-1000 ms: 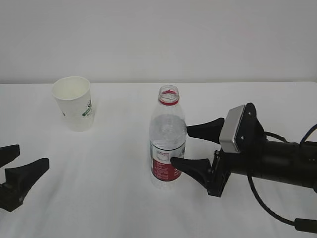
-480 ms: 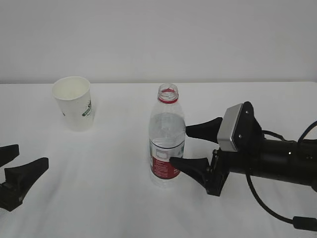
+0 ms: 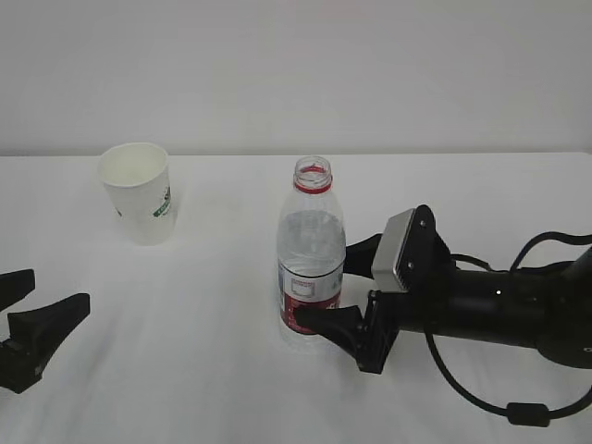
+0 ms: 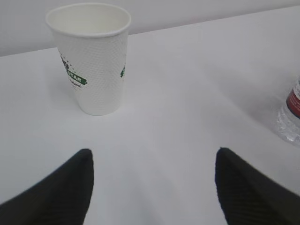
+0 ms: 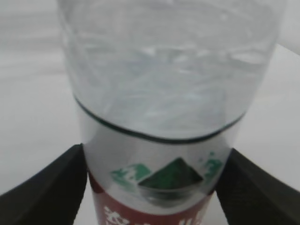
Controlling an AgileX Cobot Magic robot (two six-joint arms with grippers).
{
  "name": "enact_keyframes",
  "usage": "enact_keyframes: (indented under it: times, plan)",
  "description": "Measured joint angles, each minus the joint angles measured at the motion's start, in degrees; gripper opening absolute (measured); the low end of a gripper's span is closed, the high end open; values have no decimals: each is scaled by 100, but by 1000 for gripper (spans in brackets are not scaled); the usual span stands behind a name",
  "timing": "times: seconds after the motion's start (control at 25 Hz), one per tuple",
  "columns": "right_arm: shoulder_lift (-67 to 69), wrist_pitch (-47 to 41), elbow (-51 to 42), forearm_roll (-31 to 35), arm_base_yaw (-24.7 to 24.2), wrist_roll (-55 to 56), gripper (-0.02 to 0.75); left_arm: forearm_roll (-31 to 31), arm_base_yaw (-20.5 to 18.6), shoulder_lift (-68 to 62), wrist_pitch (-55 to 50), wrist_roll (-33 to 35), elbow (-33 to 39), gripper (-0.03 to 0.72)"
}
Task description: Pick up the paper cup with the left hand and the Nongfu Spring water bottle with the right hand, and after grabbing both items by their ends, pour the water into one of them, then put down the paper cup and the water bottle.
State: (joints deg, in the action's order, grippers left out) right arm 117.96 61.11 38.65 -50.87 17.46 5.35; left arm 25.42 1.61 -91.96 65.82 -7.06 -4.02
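The Nongfu Spring water bottle (image 3: 312,259) stands upright and capless in the middle of the white table (image 3: 185,370), with water in it. My right gripper (image 3: 324,280) is open, one finger on each side of the bottle at its red label. In the right wrist view the bottle (image 5: 164,93) fills the space between the jaws of that gripper (image 5: 155,150). The paper cup (image 3: 137,190) stands upright at the back left. My left gripper (image 3: 62,287) is open and empty at the left edge. In its wrist view the cup (image 4: 91,61) stands well ahead of the left gripper (image 4: 154,151).
A pale wall runs behind the table's far edge. A black cable (image 3: 518,412) loops under the right arm near the front right. The bottle's base (image 4: 293,117) shows at the right edge of the left wrist view.
My right gripper has slid left and lower, so its fingers now reach around the bottle at the label. The left gripper, cup and bottle have stayed put.
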Motion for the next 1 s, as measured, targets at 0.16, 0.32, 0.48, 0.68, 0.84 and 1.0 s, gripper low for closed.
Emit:
enact_keyframes:
  times: [0.16, 0.32, 0.48, 0.68, 0.84, 1.0]
  plan:
    - [231, 9, 209, 50, 137, 0, 629, 0, 0, 0, 0, 0, 0, 587]
    - [383, 9, 493, 130, 343, 52, 629, 0, 0, 0, 0, 0, 0, 587]
    - [558, 23, 788, 200, 580, 122, 627, 0, 0, 0, 0, 0, 0, 587]
    - [682, 23, 891, 226, 690, 145, 573, 0, 0, 0, 0, 0, 0, 587]
    - [682, 23, 891, 239, 702, 148, 531, 0, 0, 0, 0, 0, 0, 587]
    - [687, 58, 891, 239, 702, 148, 500, 0, 0, 0, 0, 0, 0, 587]
